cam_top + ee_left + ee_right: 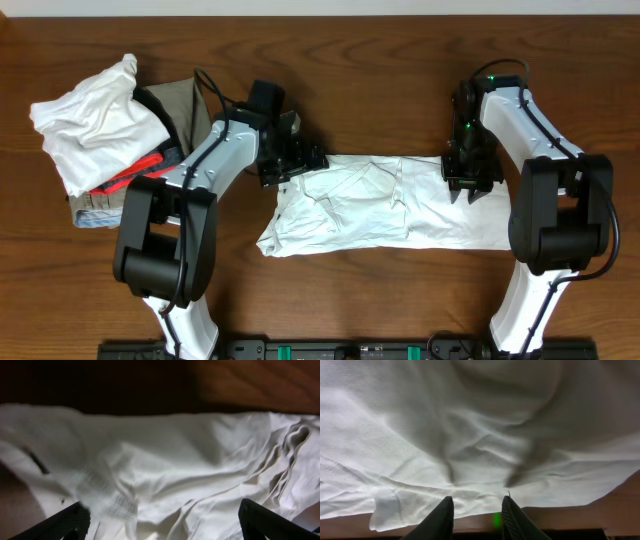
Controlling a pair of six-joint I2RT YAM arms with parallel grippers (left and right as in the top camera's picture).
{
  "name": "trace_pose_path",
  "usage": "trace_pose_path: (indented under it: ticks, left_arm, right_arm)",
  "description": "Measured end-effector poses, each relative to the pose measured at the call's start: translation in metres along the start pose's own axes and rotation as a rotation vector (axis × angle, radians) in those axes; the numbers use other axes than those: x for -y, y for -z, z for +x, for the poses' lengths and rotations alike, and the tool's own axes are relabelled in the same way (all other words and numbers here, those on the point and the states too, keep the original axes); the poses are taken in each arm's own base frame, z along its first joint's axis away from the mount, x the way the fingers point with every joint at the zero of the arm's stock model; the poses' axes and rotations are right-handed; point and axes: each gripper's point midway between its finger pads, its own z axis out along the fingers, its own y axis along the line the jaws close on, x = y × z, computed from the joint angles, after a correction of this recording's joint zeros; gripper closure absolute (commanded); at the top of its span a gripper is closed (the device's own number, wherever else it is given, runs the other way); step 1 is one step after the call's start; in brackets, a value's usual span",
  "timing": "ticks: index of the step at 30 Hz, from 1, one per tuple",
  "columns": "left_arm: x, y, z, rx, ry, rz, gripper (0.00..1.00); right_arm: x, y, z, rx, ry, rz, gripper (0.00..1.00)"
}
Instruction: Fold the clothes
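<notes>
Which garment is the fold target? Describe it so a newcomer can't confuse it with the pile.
On the wooden table, look at the centre, between the left arm and the right arm, not at the heap in the overhead view's upper left. The white trousers lie spread out alone there. The other white cloth is bunched on the heap with a khaki garment and a red-and-black one.

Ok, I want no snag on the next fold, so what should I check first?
1. Trousers spread flat: not ok, wrinkled, bunched at the end by the left arm.
2. Left hand open: ok, fingers wide apart over the cloth.
3. Right hand gripping cloth: not ok, narrow gap at the cloth's edge, nothing pinched.
4. Pile apart from trousers: ok.
5. Trousers wholly on the table: ok.
</notes>
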Motion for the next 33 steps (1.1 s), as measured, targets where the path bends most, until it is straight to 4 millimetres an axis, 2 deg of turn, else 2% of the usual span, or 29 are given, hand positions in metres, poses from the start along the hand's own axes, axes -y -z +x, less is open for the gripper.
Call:
trace_pose_path:
  ticks: [5,9,15,17,18,19,23,33]
  left_arm:
    - [0.005,-0.009,0.003,0.01,-0.005,0.011,0.06]
    - [0.01,-0.014,0.007,0.007,-0.007,0.016,0.16]
    - [0.011,-0.016,0.009,0.001,0.002,0.016,0.69]
    - [0.011,-0.016,0.01,-0.002,0.008,0.013,0.81]
    - [0.01,-0.016,0.011,-0.006,0.007,0.011,0.91]
    - [0.009,-0.016,0.012,-0.011,0.012,0.009,0.94]
    - [0.003,-0.016,0.021,-0.046,0.026,-0.017,0.94]
    - [-0.014,-0.01,0.059,-0.191,0.108,-0.096,0.94]
  right_arm:
    - [0.0,0.0,0.001,-0.004,0.0,0.001,0.71]
    - [0.0,0.0,0.002,-0.008,0.0,0.002,0.72]
    - [0.001,0.0,0.003,-0.012,0.0,0.002,0.73]
    - [0.001,0.0,0.003,-0.012,0.0,0.002,0.73]
    - [0.001,0.0,0.003,-0.013,0.001,0.002,0.73]
    - [0.001,0.0,0.003,-0.012,0.003,0.002,0.72]
    - [0.001,0.0,0.003,-0.013,0.006,0.002,0.73]
    - [0.001,0.0,0.003,-0.012,0.011,0.002,0.72]
